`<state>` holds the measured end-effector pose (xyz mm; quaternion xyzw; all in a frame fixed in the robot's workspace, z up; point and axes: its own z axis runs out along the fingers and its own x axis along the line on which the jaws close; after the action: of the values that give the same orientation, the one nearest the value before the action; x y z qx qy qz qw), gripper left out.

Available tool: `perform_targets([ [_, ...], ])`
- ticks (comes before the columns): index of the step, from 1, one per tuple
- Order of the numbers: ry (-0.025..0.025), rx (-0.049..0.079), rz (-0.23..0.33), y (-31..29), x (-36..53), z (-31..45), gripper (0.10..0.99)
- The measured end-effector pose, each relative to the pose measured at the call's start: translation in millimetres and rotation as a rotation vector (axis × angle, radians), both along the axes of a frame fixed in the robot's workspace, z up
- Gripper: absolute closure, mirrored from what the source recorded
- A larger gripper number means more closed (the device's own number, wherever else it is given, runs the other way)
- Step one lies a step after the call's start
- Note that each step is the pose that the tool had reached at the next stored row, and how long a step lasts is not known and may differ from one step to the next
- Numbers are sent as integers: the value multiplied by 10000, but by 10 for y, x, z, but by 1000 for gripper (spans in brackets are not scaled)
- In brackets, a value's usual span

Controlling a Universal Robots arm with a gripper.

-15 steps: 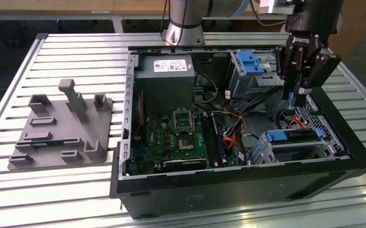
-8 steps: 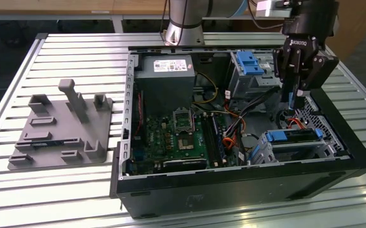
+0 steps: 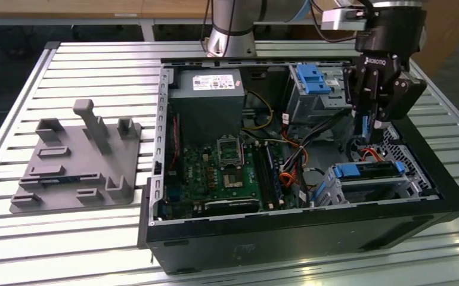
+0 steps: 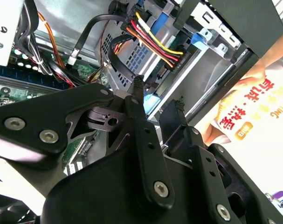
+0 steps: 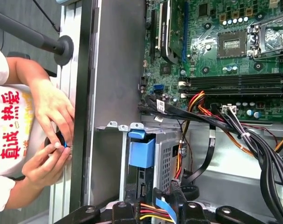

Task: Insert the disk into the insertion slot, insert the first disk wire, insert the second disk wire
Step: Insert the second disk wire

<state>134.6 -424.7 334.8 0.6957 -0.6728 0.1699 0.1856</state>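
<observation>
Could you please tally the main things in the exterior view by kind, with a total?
Computer case: 1
Grey stand on the table: 1
Metal drive cages: 2, the insertion slot and the taller bay
Disk: 1
Gripper: 1
Total: 6

The disk (image 3: 367,170) is blue-framed, the insertion slot (image 3: 396,189) perforated silver, the motherboard (image 3: 229,173) green.
</observation>
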Motion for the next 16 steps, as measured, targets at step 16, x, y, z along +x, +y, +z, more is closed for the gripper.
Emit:
perform_targets([
  [16, -109, -27, -14, -2, -28, -27, 667],
])
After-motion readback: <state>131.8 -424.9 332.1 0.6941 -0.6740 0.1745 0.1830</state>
